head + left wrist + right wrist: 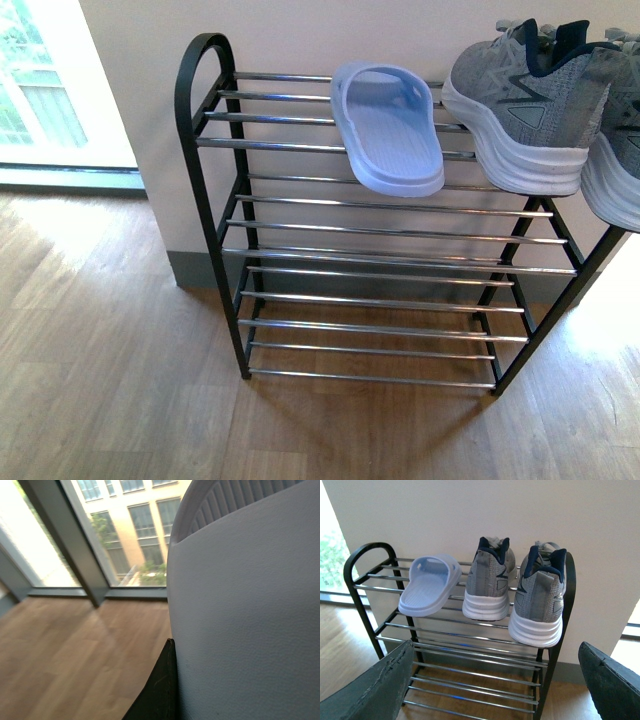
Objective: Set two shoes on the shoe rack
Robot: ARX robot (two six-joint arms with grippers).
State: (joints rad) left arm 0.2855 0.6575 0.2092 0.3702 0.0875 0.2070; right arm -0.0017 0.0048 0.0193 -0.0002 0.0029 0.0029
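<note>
Right gripper: nearest item in the right wrist view; two dark fingers spread wide at either side of the frame, nothing between them, released.
Left gripper: not clearly shown; the left wrist view is filled by a pale padded surface with a dark edge below it; it is clenched.
Floor: light wood planks, running under the rack.
Shoe rack: black frame with arched side top, tiers of chrome bars, standing on the floor against the wall.
Lower tiers: bare bars only.
Slipper: pale blue slide, sole down, lying on the top tier, heel end jutting over the front bar, left of the sneakers.
Near sneaker: grey knit, thick white sole, navy lining, on the top tier just beside the slipper, heel toward the robot.
Second sneaker: same make, on the top tier at the rack's right end, close beside its mate, heel overhanging the front bar.
Wall: plain cream, behind the rack, grey skirting at its foot.
Window: bright, far left, greenery outside.
</note>
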